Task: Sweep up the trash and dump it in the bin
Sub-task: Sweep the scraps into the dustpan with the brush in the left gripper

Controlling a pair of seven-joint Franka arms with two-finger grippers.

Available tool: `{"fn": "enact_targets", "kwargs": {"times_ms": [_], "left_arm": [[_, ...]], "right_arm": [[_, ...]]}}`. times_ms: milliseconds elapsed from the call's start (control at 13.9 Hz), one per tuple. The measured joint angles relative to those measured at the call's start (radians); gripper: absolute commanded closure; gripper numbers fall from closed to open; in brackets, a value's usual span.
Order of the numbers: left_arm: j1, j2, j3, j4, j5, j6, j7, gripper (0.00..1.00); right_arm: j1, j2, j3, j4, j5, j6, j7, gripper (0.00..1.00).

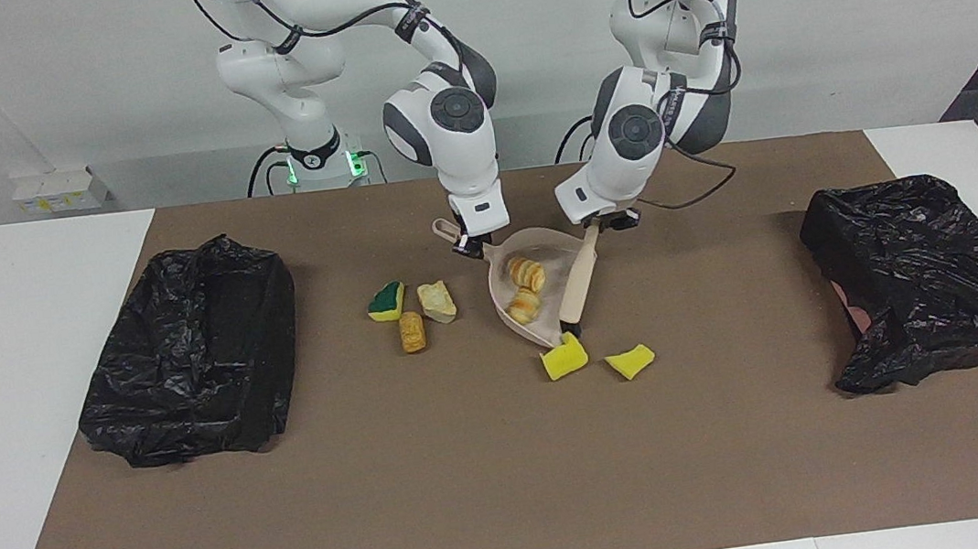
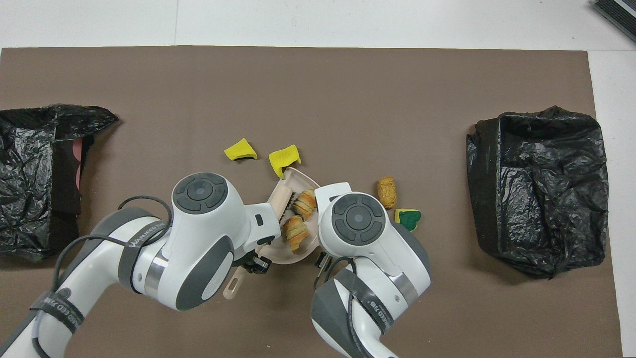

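My right gripper [image 1: 469, 246] is shut on the handle of the beige dustpan [image 1: 546, 245], which rests on the mat. Two tan-orange bread lumps [image 1: 527, 273] [image 1: 524, 306] lie in the pan [image 2: 287, 256]. My left gripper [image 1: 604, 224] is shut on the brush [image 1: 580, 281], whose bristles sit at the pan's mouth. Two yellow sponge chunks [image 1: 564, 357] [image 1: 630, 361] lie on the mat just outside the mouth. A green-topped sponge [image 1: 387, 301], a tan lump [image 1: 437, 302] and an orange roll [image 1: 412, 331] lie beside the pan toward the right arm's end.
A bin lined with a black bag [image 1: 195, 363] stands at the right arm's end of the brown mat, and another [image 1: 921, 271] at the left arm's end. Both show in the overhead view [image 2: 541, 189] [image 2: 30, 179].
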Motion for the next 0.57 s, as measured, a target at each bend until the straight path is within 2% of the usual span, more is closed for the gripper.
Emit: {"fn": "enact_targets", "kwargs": {"times_ms": [287, 574], "left_arm": [[0.130, 0.035, 0.009, 0.094, 0.068, -0.004, 0.011, 1.00], [0.235, 0.108, 0.013, 0.165, 0.114, 0.072, 0.112, 1.00]], "right_arm": [[0.001, -0.002, 0.004, 0.002, -0.001, -0.024, 0.175, 1.00], [-0.002, -0.006, -0.002, 0.008, -0.077, -0.024, 0.194, 1.00]]}}
